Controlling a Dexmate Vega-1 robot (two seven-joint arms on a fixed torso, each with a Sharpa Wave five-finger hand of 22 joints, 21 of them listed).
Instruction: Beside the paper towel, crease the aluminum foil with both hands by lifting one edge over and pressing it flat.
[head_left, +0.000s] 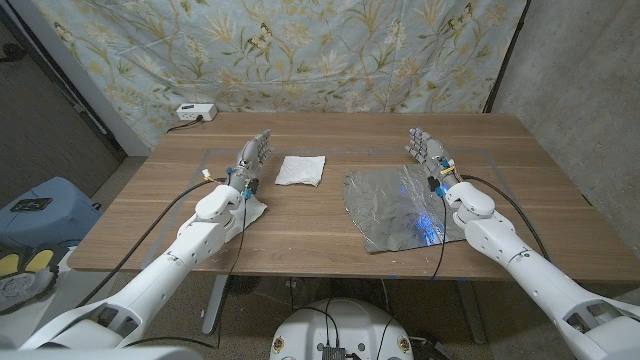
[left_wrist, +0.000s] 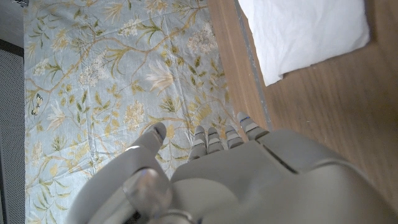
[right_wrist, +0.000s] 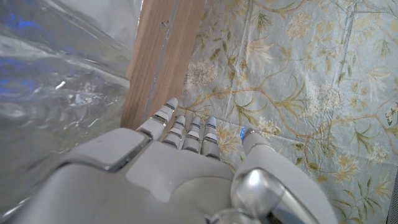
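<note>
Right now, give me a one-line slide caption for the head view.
Both hands, left and right, wait open above the table; foil lies unfolded beside the paper towel.

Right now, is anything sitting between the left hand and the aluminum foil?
Yes. The paper towel lies on the table between the left hand and the aluminum foil, so a straight sweep across would cross it. The right hand stands at the foil's far right corner with nothing visible between.
</note>
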